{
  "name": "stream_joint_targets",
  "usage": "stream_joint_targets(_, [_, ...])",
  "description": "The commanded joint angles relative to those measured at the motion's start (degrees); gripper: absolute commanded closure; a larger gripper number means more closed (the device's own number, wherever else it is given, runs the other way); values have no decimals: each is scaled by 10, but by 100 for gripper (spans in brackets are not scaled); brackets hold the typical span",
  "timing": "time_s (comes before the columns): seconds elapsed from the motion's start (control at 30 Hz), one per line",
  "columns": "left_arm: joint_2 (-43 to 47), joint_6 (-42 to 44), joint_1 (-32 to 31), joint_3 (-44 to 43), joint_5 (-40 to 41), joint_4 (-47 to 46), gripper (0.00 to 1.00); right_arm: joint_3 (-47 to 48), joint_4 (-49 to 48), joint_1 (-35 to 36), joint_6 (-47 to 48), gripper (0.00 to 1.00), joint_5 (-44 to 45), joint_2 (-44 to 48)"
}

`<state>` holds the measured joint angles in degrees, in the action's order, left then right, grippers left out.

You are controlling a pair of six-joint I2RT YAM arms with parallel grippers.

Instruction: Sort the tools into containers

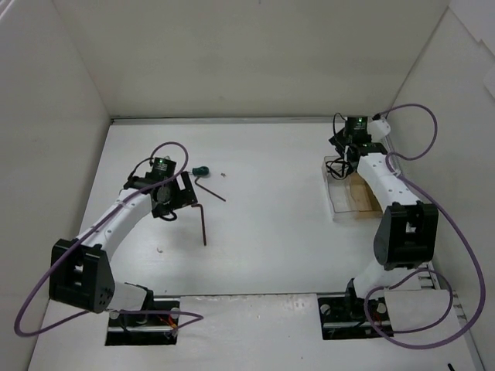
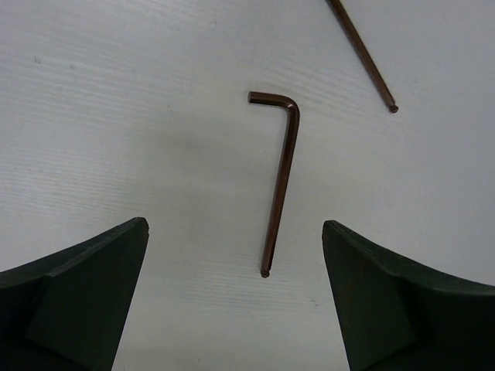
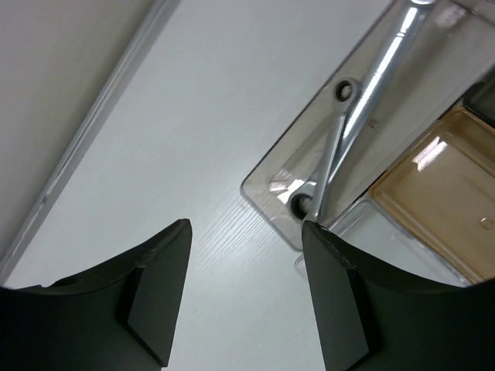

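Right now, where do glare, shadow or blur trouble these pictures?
Left wrist view: the thin brown L-shaped hex key is sharp, with a faint soft shadow on the white table beside it; right wrist view: strong glare runs along the silver wrench, and the clear plastic bin under it reflects light; top view: the light is even, without glare.

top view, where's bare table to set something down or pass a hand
Free: the wide middle of the table between the hex keys and the containers, and the back strip along the wall. Crowded: around the left gripper, with the keys, screwdriver and screw; also by the containers under the right arm.
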<state>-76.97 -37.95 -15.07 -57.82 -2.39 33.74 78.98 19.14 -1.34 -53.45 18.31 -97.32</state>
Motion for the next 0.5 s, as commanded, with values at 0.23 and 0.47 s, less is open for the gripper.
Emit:
stream_joint_targets(0.23, [-136, -10, -53, -99, 56, 56, 36, -98, -23, 58, 164, 41, -115, 200])
stream_joint_targets(0.47, [-213, -13, -79, -135, 49, 56, 53, -204, -23, 73, 185, 39, -140, 320])
